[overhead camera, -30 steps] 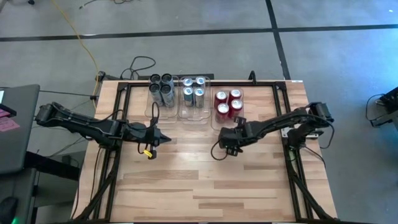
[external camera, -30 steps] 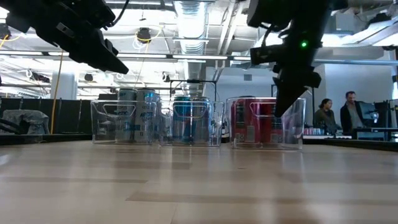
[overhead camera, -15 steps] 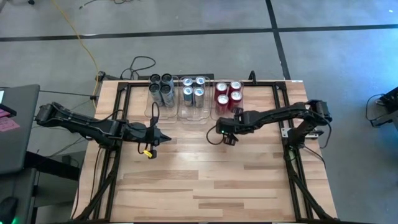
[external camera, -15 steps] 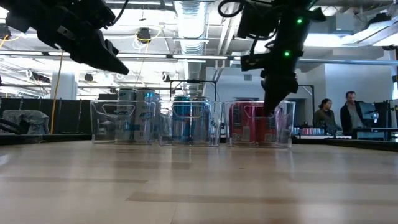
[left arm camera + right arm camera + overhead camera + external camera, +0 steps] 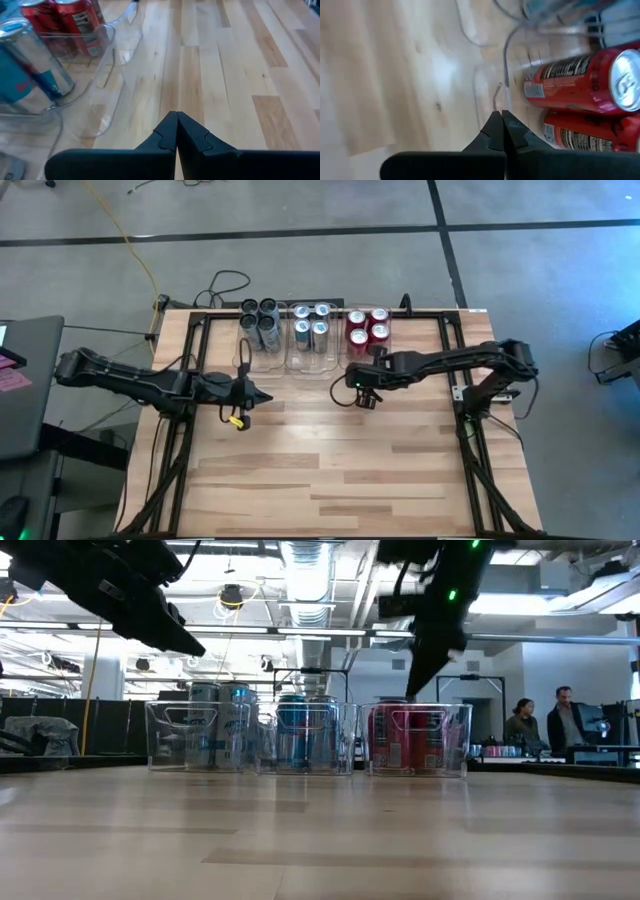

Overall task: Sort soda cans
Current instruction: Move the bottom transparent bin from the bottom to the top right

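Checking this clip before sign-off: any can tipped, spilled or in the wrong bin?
Nothing stands out. Dark grey cans, silver-blue cans and red cans stand upright, each colour in its own clear bin.

- Even, bright overhead light; ceiling lights (image 5: 300, 565) glare in low view.
- Soft, faint shadows on the table (image 5: 330, 450).
- Right wrist view motion-blurred; low view's near tabletop out of focus.

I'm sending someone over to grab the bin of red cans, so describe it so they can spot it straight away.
At the far edge of the wooden table, three clear plastic bins stand side by side. Take the bin of red cans at the right end of the row, nearest the right gripper. Its neighbours hold blue-and-silver cans and dark grey cans.
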You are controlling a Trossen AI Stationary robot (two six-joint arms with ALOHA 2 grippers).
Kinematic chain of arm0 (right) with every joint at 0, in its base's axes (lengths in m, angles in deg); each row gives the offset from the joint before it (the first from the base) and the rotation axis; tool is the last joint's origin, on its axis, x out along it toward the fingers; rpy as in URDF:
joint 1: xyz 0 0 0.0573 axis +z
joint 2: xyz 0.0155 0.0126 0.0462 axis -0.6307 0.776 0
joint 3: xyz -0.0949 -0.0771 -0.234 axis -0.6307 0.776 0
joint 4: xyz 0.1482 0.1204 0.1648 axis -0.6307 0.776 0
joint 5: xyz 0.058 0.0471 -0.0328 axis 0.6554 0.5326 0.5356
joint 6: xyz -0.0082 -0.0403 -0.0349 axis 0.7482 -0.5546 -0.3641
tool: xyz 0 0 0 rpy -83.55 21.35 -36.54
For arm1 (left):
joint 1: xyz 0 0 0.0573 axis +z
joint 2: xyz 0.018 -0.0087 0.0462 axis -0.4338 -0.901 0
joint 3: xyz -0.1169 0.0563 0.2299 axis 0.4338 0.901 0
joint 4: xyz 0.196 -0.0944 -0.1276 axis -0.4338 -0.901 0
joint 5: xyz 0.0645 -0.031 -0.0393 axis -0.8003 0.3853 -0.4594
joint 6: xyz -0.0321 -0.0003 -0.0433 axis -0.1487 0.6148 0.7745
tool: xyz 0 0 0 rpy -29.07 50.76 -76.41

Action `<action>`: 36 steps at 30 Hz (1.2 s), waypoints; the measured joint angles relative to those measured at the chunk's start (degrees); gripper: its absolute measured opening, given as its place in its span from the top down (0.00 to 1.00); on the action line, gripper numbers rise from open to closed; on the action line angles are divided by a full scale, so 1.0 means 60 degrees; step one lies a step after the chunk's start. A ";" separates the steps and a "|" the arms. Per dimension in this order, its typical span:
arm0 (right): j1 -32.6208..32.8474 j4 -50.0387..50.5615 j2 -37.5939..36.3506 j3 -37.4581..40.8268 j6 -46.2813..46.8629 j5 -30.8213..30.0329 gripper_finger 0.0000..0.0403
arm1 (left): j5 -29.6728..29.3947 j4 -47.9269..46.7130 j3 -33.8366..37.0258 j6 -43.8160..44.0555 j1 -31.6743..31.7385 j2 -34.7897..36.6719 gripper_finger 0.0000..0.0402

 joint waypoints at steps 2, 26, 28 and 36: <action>0.0201 -0.0007 -0.0325 -0.0061 0.0014 0.0042 1.00 | -0.0004 -0.0255 0.0000 0.0054 0.0052 0.0421 1.00; -0.4677 0.1536 -0.4289 0.1917 0.4135 0.0110 1.00 | -0.0824 -0.2890 0.0000 0.0545 0.0063 0.4082 1.00; -0.5630 0.0325 -0.4169 0.2334 0.3615 0.1119 1.00 | -0.0838 -0.2789 0.0000 0.0513 0.0063 0.4082 1.00; -0.8284 -0.1581 -0.2864 0.2600 0.3165 0.3102 1.00 | -0.0838 -0.3234 0.0000 0.1043 0.0034 0.4086 1.00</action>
